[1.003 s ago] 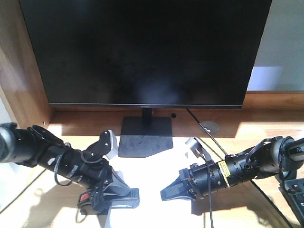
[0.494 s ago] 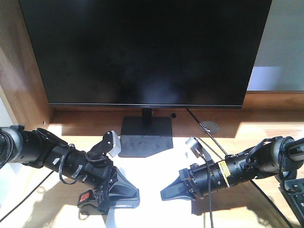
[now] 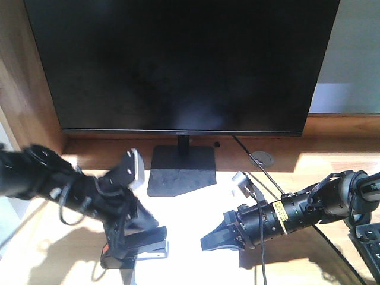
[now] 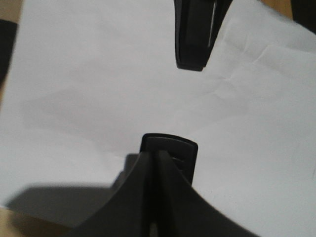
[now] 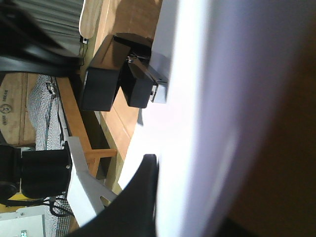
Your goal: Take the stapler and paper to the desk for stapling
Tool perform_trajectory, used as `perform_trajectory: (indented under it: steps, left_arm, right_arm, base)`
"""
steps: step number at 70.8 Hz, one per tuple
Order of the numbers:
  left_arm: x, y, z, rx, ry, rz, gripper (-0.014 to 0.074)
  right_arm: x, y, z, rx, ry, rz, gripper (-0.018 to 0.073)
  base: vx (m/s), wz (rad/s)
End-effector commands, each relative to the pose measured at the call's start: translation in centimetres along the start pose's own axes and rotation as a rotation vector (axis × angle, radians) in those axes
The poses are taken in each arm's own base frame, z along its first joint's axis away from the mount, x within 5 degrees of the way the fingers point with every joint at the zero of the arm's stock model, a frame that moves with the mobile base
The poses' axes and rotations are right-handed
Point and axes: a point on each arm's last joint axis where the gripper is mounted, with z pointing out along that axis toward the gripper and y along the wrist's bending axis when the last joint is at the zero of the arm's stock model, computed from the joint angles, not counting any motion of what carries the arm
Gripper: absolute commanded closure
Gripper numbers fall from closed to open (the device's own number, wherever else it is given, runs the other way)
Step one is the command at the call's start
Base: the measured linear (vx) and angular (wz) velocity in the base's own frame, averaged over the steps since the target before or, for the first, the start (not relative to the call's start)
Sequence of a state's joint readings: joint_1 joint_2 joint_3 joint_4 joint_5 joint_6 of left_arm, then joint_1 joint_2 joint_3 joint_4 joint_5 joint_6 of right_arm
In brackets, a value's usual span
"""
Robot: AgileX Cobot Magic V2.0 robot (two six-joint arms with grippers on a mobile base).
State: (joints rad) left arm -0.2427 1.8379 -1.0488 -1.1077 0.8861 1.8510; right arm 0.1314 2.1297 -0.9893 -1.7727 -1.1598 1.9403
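The black stapler (image 3: 142,252) lies on the white paper (image 3: 187,231) on the light wood desk (image 3: 309,169), in front of the monitor base. My left gripper (image 3: 155,234) is shut and sits on top of the stapler; in the left wrist view its joined fingers (image 4: 158,154) cover the stapler (image 4: 175,147), whose end pokes out over the paper (image 4: 89,84). My right gripper (image 3: 206,242) is shut on the paper's right edge. In the right wrist view one finger (image 5: 143,192) lies against the paper (image 5: 197,123). The stapler (image 5: 140,84) shows further off.
A large black monitor (image 3: 184,59) on a square base (image 3: 181,169) fills the back. A round grommet (image 3: 261,158) with a cable is at the right of the base. A keyboard corner (image 3: 371,243) is at the lower right. A wooden side wall (image 3: 24,89) stands on the left.
My left arm has risen a little at the stapler's right end, blurred with motion; the stapler's orange-red patch no longer shows. The right arm has not moved.
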Motion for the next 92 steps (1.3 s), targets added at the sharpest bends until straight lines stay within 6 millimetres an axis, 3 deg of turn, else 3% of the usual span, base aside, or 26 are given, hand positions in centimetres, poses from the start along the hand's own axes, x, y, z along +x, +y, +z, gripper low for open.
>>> perform_trajectory:
  steps: [1,9,18,35,43,63,92]
  left_arm:
    - [-3.1,-1.0,-3.0,-0.061,-0.087,0.059,0.0603]
    - [-4.1,-1.6,-4.3,-0.093,-0.107,0.093,0.0603]
    - [-4.7,-2.0,-5.0,-0.11,-0.119,0.114,0.0603]
    - [-5.5,-2.6,-6.0,-0.125,-0.139,0.086,0.0603]
    - [-6.0,-3.1,-6.7,-0.139,-0.151,0.103,0.0603]
    - [-6.3,-3.5,-8.0,-0.208,-0.118,0.044,0.0603]
    - [-2.8,-1.6,-9.1,-0.475,0.238,-0.228,0.0603]
  right_arm:
    - [-0.7,2.3,-0.8,-0.098,-0.015,-0.051,0.0554]
    - [-0.7,2.3,-0.8,-0.095,-0.016,-0.051,0.0524]
    - [-0.7,2.2,-0.8,-0.082,-0.021,-0.051,0.0417]
    - [-1.2,2.6,-1.0,-0.091,-0.072,-0.035,0.0051]
    - [-1.5,2.9,-1.4,-0.036,-0.097,-0.062,-0.0059]
    - [-2.4,4.5,-3.4,0.186,-0.18,-0.152,-0.0041]
    - [-4.4,7.5,-7.9,0.547,-0.485,-0.302,-0.0007]
  base:
    - [0.0,0.0]
    - [0.0,0.0]
    - [0.0,0.0]
    - [0.0,0.0]
    - [0.0,0.0]
    - [0.0,0.0]
    - [0.0,0.0]
